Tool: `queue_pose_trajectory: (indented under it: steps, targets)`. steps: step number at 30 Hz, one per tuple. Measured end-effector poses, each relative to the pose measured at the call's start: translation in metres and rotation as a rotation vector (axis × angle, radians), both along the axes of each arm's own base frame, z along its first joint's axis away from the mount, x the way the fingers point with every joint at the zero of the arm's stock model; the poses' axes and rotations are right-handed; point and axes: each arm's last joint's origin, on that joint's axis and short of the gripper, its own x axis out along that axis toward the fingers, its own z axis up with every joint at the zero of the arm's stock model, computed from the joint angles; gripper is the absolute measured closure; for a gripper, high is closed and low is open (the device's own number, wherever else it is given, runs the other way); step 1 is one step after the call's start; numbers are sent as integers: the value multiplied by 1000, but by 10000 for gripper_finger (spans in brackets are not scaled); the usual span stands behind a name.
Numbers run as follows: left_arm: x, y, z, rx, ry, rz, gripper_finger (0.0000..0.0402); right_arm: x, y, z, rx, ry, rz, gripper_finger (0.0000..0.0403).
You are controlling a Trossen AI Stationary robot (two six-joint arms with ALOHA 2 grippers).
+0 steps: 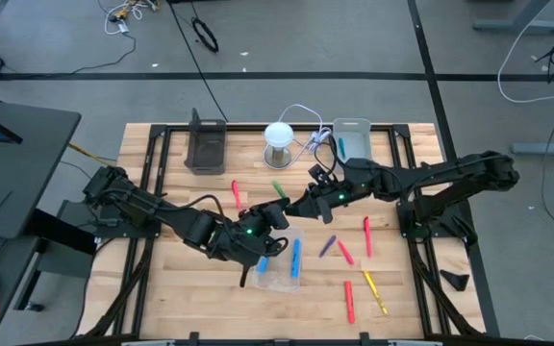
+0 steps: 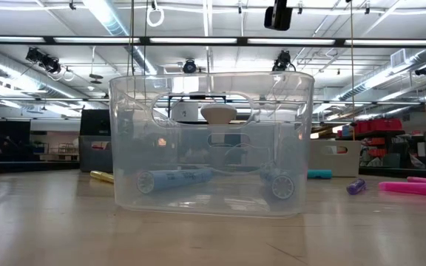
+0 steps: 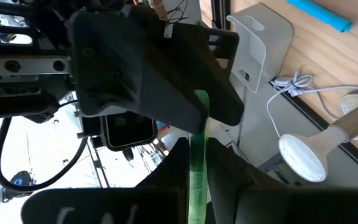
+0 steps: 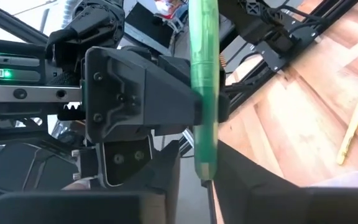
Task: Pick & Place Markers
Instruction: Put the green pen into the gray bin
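So the green marker point(image 4: 204, 93) is up in the air mid-surface, pinched by the left hand with the right hand still closing around it, which reads to me as a handoff from one arm to the other. In the left wrist view the marker point(image 3: 197, 162) runs straight out from between the left hand's point(image 3: 197, 180) fingers, which are clamped tight on it. The right hand point(image 4: 197, 186) has its fingers around the other end; they look closed in on the marker, but I can't tell if they're fully gripping yet. My guess is that the left arm holds firm so the marker can't drop until the other side has it.

From above, the two hands meet nose to nose near the middle, left hand point(image 1: 275, 213) and right hand point(image 1: 298, 207), with a sliver of green between them.

The rest of the markers lie loose on the wooden surface point(image 1: 421, 288): a red one point(image 1: 236, 194) just beside the left arm, a purple one point(image 1: 328, 246) and more red ones point(image 1: 367, 234) toward the right, and a yellow one point(image 1: 376, 292) close to the front edge. A clear bin point(image 2: 209, 140) sits at the front centre with blue markers point(image 2: 172, 179) already in it, so that's probably where things get dropped. A second clear bin point(image 1: 352, 139) at the back holds another blue one, next to a dark tray point(image 1: 206, 144) and a small white lamp point(image 1: 278, 136).
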Motion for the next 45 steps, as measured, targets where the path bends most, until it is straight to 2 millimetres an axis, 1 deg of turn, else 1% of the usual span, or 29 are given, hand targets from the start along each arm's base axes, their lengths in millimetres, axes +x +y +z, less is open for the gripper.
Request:
queue_pose_trajectory:
  steps: [5,9,11,16,22,31,38,45]
  targets:
    - [0,0,0,0,-1,0,368,0,0,0,2,-1,2,355]
    - [0,0,0,1,3,-1,368,0,0,0,2,-2,6,373]
    - [0,0,0,-2,7,-8,364,0,0,0,2,-2,7,374]
    - [0,0,0,-11,6,-17,329,0,0,0,1,-4,10,372]
    - [-1,1,0,-62,-65,36,299,0,0,1,-8,-17,6,375]
    - [-4,-4,0,-137,-186,114,295,-3,-1,4,-33,-24,-6,375]
    - [-9,-12,-1,-128,-171,95,294,-8,-1,7,-54,-26,-11,375]
    - [-9,-12,-2,-125,-160,91,294,-9,-2,5,-63,-2,-11,375]
